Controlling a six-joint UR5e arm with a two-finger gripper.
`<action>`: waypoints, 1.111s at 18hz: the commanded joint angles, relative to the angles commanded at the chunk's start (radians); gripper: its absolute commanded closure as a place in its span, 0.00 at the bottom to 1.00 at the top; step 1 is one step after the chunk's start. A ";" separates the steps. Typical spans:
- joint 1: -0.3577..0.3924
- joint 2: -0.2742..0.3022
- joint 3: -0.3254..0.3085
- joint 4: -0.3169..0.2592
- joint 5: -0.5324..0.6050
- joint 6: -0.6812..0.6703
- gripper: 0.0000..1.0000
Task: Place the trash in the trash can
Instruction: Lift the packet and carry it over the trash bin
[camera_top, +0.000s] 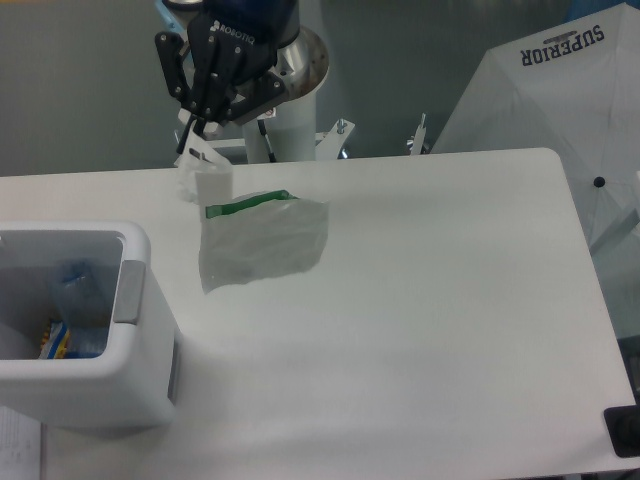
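Observation:
My gripper (196, 128) hangs high over the table's back left, shut on the top corner of a white-and-green wrapper (262, 240). The wrapper dangles below and to the right of the fingers, a clear-white pouch with a green strip along its top, swung out in the air. The trash can (140, 330) is a boxy white bin with a grey panel on its right side. Inside it lies a crushed clear plastic bottle (80, 295) with a bluish tint, over something yellow and blue. The wrapper hangs to the right of the bin's rim, above the table.
A white table (450, 300) fills the view. A white cover printed SUPERIOR (560, 90) stands at the right beyond the table edge. The arm's base post (295, 110) rises behind the table's back edge. A dark object (625, 430) sits at the front right corner.

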 joint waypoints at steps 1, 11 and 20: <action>-0.008 -0.008 0.005 0.009 0.000 0.011 1.00; -0.144 -0.057 0.041 0.035 0.000 0.008 1.00; -0.235 -0.032 0.051 0.037 -0.002 -0.058 1.00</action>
